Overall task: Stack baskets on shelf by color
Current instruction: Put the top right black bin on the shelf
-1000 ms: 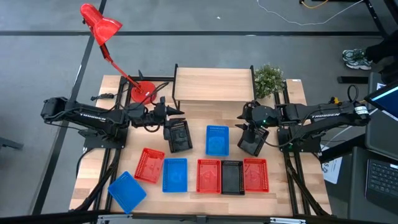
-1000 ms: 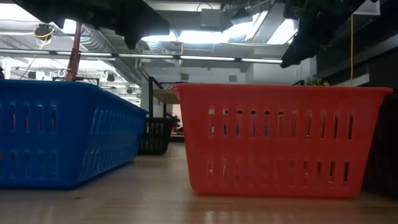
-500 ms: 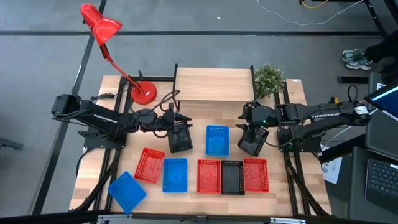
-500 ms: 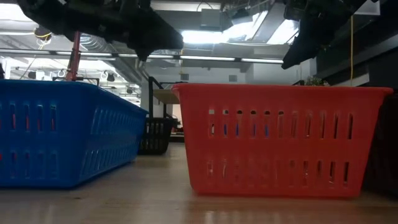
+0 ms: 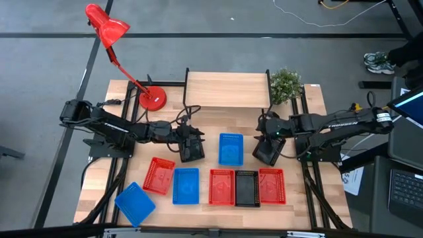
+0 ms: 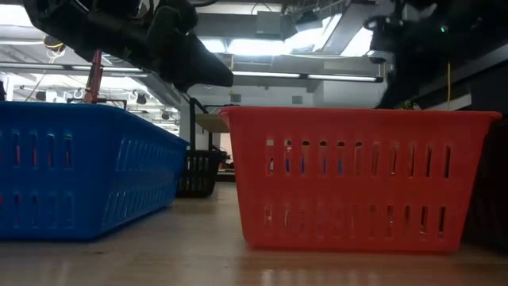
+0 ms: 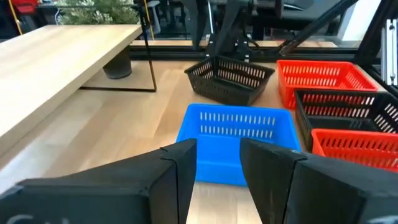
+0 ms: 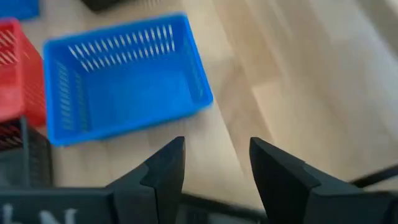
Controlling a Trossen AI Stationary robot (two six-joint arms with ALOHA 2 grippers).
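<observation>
Left hand [image 5: 192,147]: fingers parted, over black basket [image 5: 190,145] on table [image 5: 205,122], shelf [image 5: 226,89] bare. Right hand [image 8: 212,163]: parted, beside second black basket [image 5: 266,150]. You should seat one finger inside the rim before closing.

The small blue plastic basket [image 7: 236,140] just past the left gripper's dark matt fingers [image 7: 273,171] has smooth walls full of slits and looks a little shiny. Behind it sits a black plastic basket [image 7: 230,81] with thin mesh walls, and to the side of the fingers are red plastic baskets [image 7: 320,78] of the same kind. The low shelf [image 7: 59,62] has a light wood top, smooth and matt, on thin black metal legs. The big table [image 8: 298,81] past the right gripper's dark fingers [image 8: 280,171] is pale wood with a soft shine. The red lamp [image 5: 106,26] looks glossy.
</observation>
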